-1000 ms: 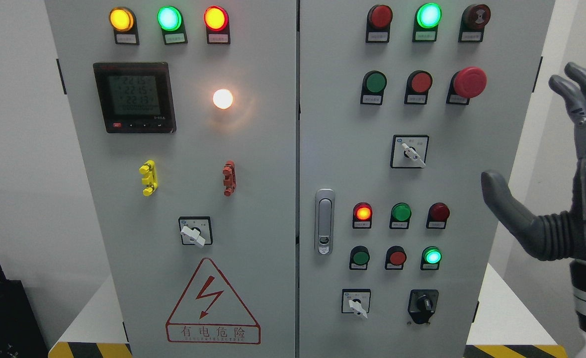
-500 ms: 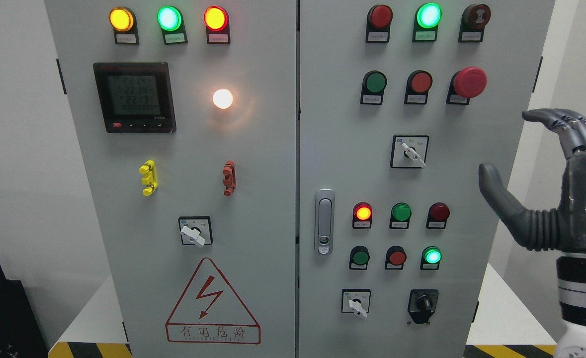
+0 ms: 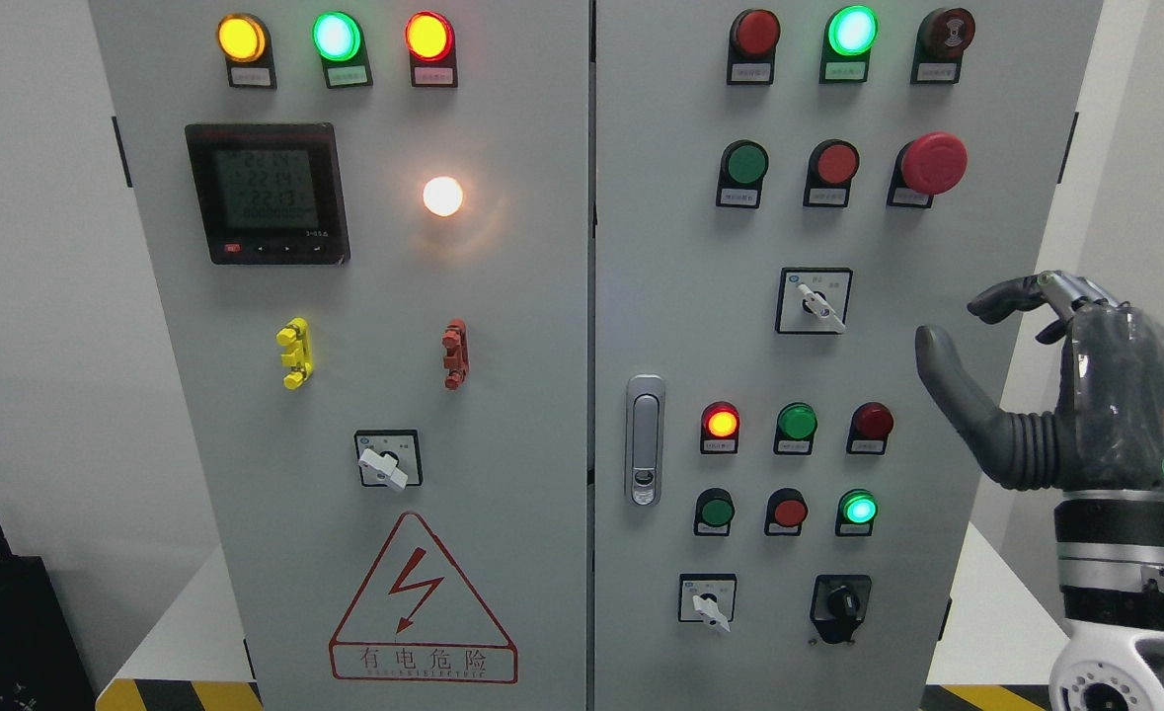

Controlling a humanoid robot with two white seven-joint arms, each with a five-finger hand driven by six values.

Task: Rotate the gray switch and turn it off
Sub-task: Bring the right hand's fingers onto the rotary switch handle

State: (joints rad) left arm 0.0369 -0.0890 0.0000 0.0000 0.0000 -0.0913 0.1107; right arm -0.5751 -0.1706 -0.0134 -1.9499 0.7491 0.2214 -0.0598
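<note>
White walls stand behind a tall pale-grey metal control cabinet (image 3: 503,326) with two doors, its front filling most of the head view above a strip of yellow-and-black hazard tape (image 3: 182,694) at the floor. On the right door, a grey-white rotary switch on a square black-framed plate (image 3: 814,301) sits below a row of a green push button (image 3: 745,164), a red push button (image 3: 835,163) and a large red mushroom stop button (image 3: 931,163); its lever points down and to the right. Similar grey switches show lower on the same door (image 3: 708,600) and on the left door (image 3: 388,459), and a black rotary knob (image 3: 841,602) lies beside the lower one. The dark-grey right hand (image 3: 1046,395) rises from the lower right edge, held in front of the cabinet's right edge, to the right of the upper switch and slightly lower, well apart from it and touching nothing. Its thumb (image 3: 957,390) juts up and leftward toward the panel, while the fingers (image 3: 1021,294) curl forward over the palm, bent but grasping nothing. A silver door latch (image 3: 645,439) sits at the right door's left edge.
</note>
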